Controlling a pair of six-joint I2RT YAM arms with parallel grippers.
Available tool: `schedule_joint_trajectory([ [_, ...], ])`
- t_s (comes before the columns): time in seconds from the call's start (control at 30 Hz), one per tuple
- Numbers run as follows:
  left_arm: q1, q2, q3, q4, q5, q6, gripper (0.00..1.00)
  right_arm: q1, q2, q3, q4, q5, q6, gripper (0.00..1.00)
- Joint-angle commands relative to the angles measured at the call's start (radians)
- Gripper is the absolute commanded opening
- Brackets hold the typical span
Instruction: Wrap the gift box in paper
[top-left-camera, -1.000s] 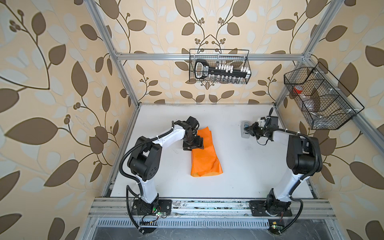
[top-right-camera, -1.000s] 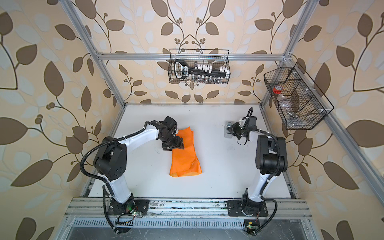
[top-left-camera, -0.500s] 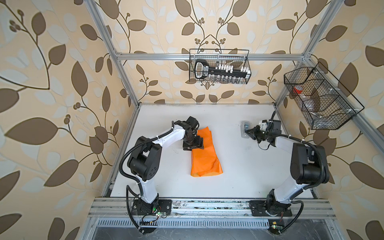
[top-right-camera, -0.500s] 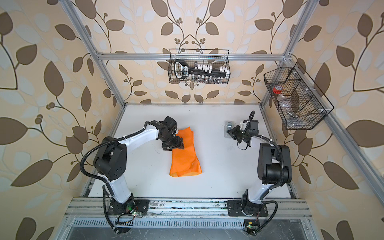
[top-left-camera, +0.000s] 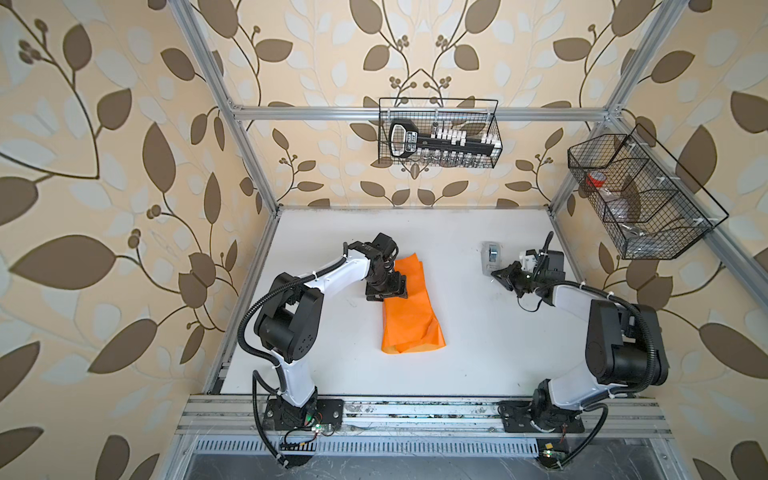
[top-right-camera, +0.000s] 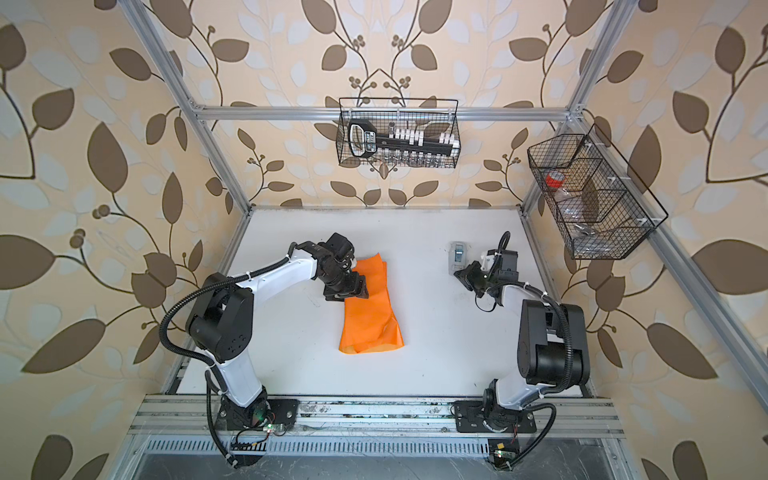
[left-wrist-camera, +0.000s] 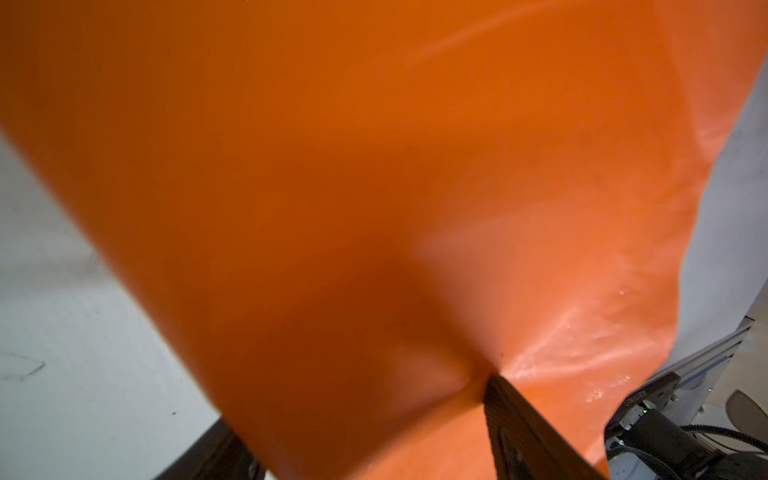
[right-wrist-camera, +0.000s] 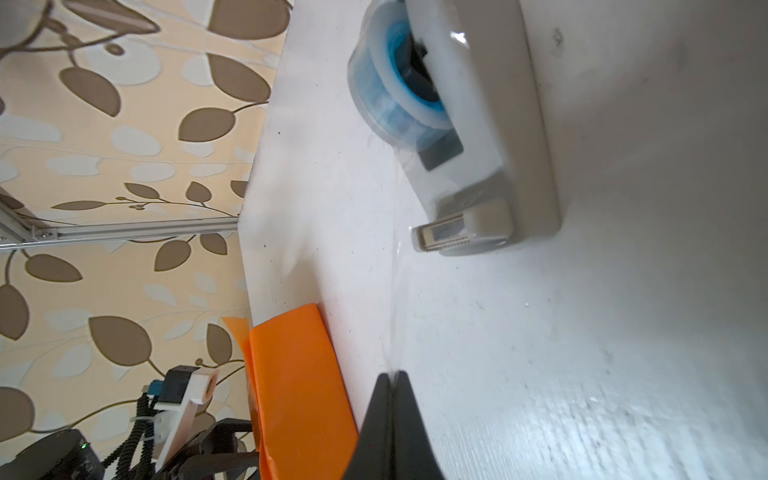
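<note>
Left end effector (top-left-camera: 386, 292) sat clamped across the far part of the folded paper (top-left-camera: 409, 316) mid-desk (top-left-camera: 478, 353) in both top views. Right end effector (top-left-camera: 495, 274), shut, had drawn back from the dispenser (top-left-camera: 491, 257). Left wrist: a finger (left-wrist-camera: 511, 415) dented the paper; box hidden, judged to be inside. Right wrist: closed tips appeared to pinch clear tape (right-wrist-camera: 394, 291) stretched from the dispenser. Judged: fold held, taping next.

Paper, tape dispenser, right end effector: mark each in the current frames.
paper (top-left-camera: 409, 320): top view, flat middle of the folded orange sheet.
tape dispenser (top-left-camera: 491, 255): top view, middle of its top, at the roll.
right end effector (right-wrist-camera: 392, 380): right wrist view, between its closed fingertips, which pinch a clear tape strip (right-wrist-camera: 394, 282).
</note>
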Motion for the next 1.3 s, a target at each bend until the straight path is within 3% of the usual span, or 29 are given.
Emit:
schedule_joint_trajectory([
  [0.0, -0.014, 0.009, -0.031, 0.016, -0.002, 0.008, 0.78, 0.001, -0.002, -0.034, -0.044, 0.001, -0.029, 0.0],
  [0.67, -0.015, 0.013, -0.028, 0.014, -0.008, 0.006, 0.78, 0.012, 0.137, -0.051, 0.059, 0.034, 0.006, 0.0],
  [0.97, -0.015, 0.017, -0.028, 0.015, -0.002, 0.012, 0.78, -0.004, 0.221, -0.12, 0.261, 0.063, 0.211, 0.0],
  [1.27, -0.015, 0.025, -0.01, 0.019, 0.017, 0.024, 0.78, -0.002, 0.164, -0.131, 0.151, 0.177, 0.283, 0.0],
])
